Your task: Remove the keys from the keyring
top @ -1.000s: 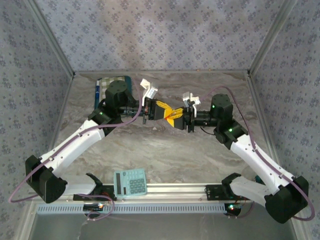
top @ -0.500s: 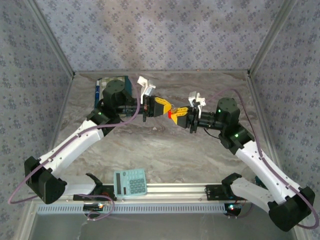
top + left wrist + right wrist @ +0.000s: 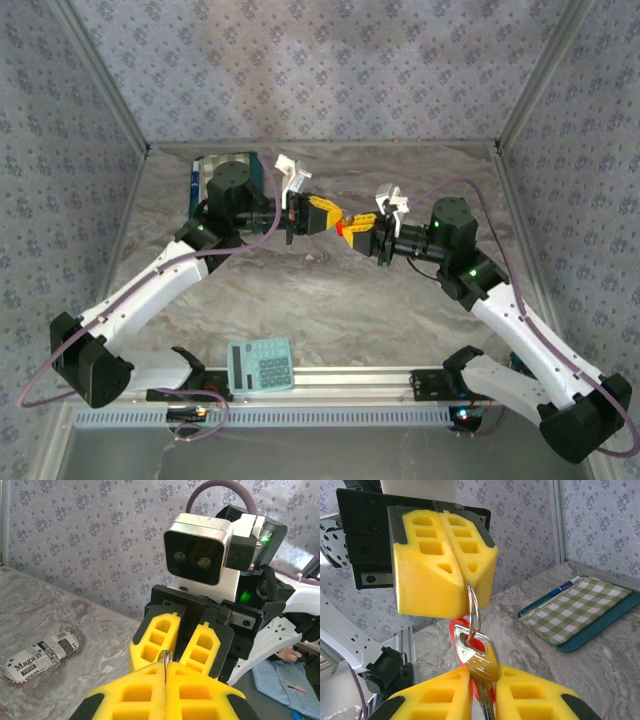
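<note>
**mk_bench:** So what do the keys (image 3: pixel 480 662) look like close up? From the top camera I only get a tiny red speck.

**yam_fan:** The right wrist cam has them nicely. There's a brassy gold key with a squarish head in front and a bright red oblong piece right behind it. Both are threaded on a thin silver keyring (image 3: pixel 472 605). They run from the ring straight into the gap of the gripper carrying that camera.

**mk_bench:** And where are they versus the grippers?

**yam_fan:** Up off the marble table (image 3: pixel 330 300), around the middle, strung between the two arms. The left gripper (image 3: pixel 464 580) has its yellow fingers pressed together on the far side of the ring, no gap between them. The right gripper (image 3: pixel 482 685) faces it, with its fingers closed in on the key and red piece from both sides, touching them. So the ring's in the left, the keys are in the right, and the two grippers are nearly tip to tip. The teal calculator (image 3: pixel 260 363) is well apart from all that, down by the arm bases.
</note>
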`<control>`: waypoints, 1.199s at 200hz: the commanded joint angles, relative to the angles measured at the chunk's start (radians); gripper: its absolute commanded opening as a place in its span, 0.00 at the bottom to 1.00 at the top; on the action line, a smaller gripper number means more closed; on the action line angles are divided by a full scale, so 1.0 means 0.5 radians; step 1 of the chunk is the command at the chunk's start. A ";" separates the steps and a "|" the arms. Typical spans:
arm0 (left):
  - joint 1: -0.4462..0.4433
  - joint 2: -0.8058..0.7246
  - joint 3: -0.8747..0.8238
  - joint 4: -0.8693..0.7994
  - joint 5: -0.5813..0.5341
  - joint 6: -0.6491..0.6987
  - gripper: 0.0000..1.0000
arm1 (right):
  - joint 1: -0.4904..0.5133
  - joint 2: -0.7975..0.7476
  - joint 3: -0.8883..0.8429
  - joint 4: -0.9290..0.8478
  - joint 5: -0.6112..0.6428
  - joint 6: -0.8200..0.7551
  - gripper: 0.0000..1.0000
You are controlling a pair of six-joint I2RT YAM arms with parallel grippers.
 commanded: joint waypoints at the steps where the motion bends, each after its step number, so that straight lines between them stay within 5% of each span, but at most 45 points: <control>1: -0.004 -0.056 -0.030 -0.037 0.046 0.014 0.00 | 0.012 -0.040 0.039 0.053 0.082 -0.032 0.23; 79: -0.002 -0.086 -0.052 -0.061 0.030 0.036 0.00 | 0.026 -0.046 0.044 0.022 0.108 -0.061 0.00; 108: 0.004 -0.114 -0.061 -0.095 -0.014 0.063 0.01 | 0.025 -0.062 0.061 -0.043 0.128 -0.092 0.00; 145: 0.037 -0.174 -0.116 -0.089 -0.110 0.053 0.31 | 0.022 -0.062 0.145 -0.211 0.184 -0.127 0.00; 210: 0.094 -0.323 -0.262 -0.089 -0.261 0.066 0.55 | 0.013 0.127 0.489 -0.871 0.337 -0.166 0.00; 240: 0.091 -0.317 -0.335 -0.064 -0.285 0.076 0.66 | 0.013 0.257 0.600 -1.049 0.164 -0.106 0.00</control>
